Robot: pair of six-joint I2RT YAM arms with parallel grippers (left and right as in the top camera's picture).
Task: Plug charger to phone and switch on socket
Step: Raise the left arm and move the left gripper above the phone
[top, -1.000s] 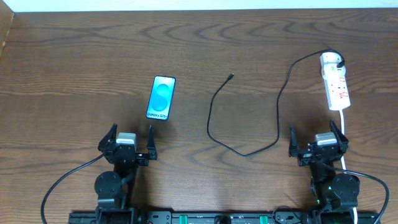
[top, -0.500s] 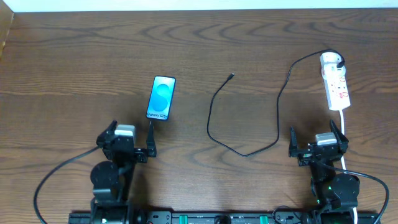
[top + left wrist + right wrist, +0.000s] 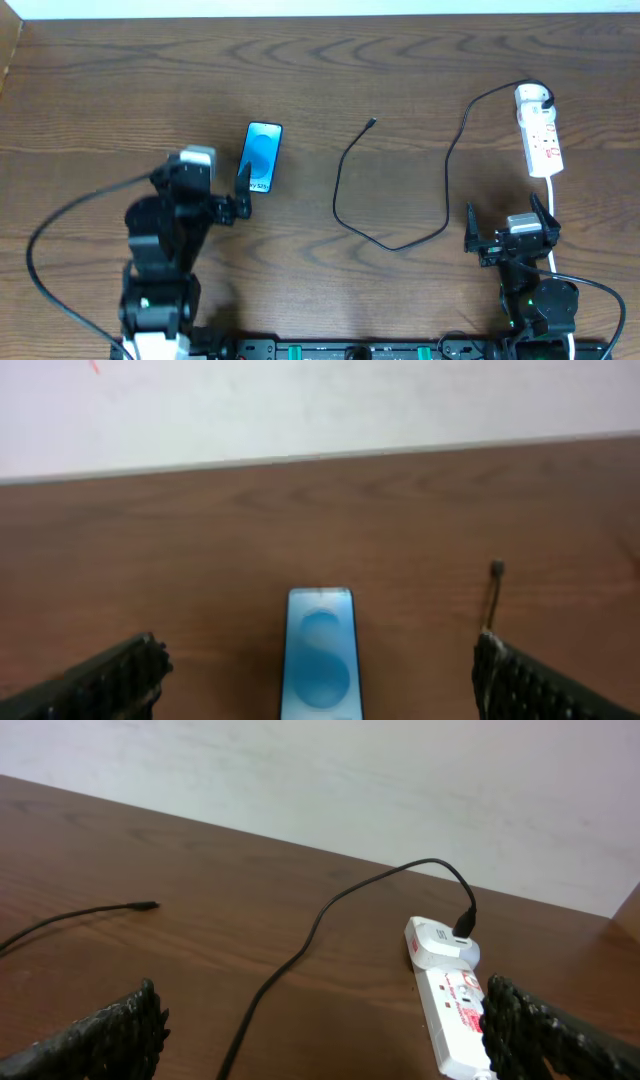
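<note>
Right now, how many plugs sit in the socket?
1: the white plug at the far end of the socket. Nothing else looks plugged in, but detail is small.

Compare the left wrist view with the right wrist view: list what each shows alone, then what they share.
Left wrist only: the slim black-framed smartphone with a cyan-blue screen, lying flat. Right wrist only: the narrow white power strip with the white charger plug seated in it. Both: the thin black cable's connector tip and the brown wooden table.
</note>
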